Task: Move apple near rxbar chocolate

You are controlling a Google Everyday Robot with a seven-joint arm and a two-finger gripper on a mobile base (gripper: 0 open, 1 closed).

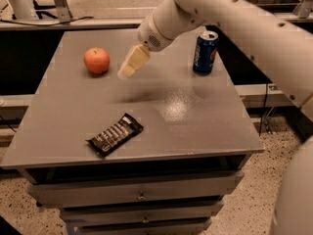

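The orange-red apple (96,60) sits at the back left of the grey table (195,126). The rxbar chocolate (115,134), a black wrapper with pale lettering, lies diagonally near the table's front left edge, well apart from the apple. My gripper (128,67), cream-coloured at the end of the white arm, hangs above the table just right of the apple and points down and to the left. It holds nothing that I can see.
A blue soda can (205,53) stands upright at the back right of the table. The table has drawers (142,195) below its front edge. A low ledge (73,23) runs behind the table.
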